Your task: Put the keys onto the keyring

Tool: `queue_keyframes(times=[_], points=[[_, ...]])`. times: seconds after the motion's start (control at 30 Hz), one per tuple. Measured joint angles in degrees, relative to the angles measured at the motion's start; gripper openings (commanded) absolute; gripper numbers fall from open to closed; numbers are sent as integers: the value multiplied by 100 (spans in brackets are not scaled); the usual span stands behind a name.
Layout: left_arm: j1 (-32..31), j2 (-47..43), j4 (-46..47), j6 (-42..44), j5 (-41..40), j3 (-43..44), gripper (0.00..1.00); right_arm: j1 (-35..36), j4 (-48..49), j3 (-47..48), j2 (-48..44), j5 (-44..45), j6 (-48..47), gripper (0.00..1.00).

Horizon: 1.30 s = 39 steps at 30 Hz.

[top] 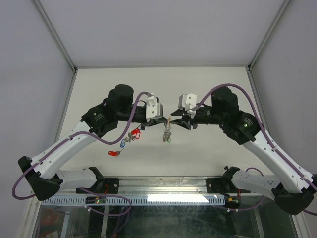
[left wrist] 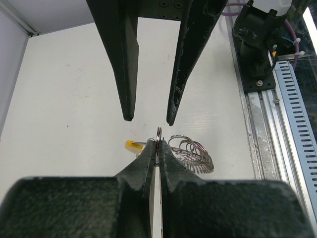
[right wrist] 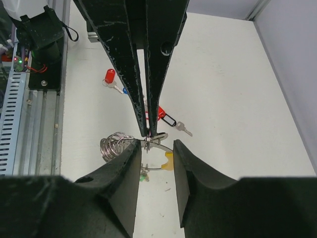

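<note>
My left gripper [left wrist: 158,145] is shut on the thin silver keyring [left wrist: 158,133], gripping it edge-on above the table. A bunch of silver rings [left wrist: 190,153] and a yellow-tagged key [left wrist: 131,144] hang beside it. My right gripper [right wrist: 155,145] is open, its jaws on either side of the keyring [right wrist: 148,140] and of the left fingertips [right wrist: 143,126]; the yellow tag [right wrist: 169,159] lies between the jaws. A green tag [right wrist: 143,175] hangs below. In the top view both grippers [top: 164,120] [top: 173,120] meet tip to tip at mid-table.
Loose keys lie on the table left of the grippers: one with a red tag [top: 136,132], one with a blue tag [top: 122,144], another red one [top: 114,153]. A metal rail [top: 163,198] runs along the near edge. White walls enclose the table.
</note>
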Motion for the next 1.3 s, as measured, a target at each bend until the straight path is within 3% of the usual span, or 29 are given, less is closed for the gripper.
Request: queue_keyframes(times=[0.43, 0.9, 1.1, 1.2, 1.3], points=[[-2, 2, -109, 44, -4, 81, 0, 0, -691, 256, 435, -175, -68, 31], [-2, 90, -127, 68, -13, 96, 0, 0, -702, 350, 568, -273, -50, 23], [-2, 122, -146, 116, -52, 164, 0, 0, -699, 356, 568, -271, -66, 12], [-2, 131, -210, 142, -50, 181, 0, 0, -704, 356, 575, -269, -79, 0], [-2, 149, -258, 160, -52, 181, 0, 0, -723, 358, 601, -243, -94, 0]])
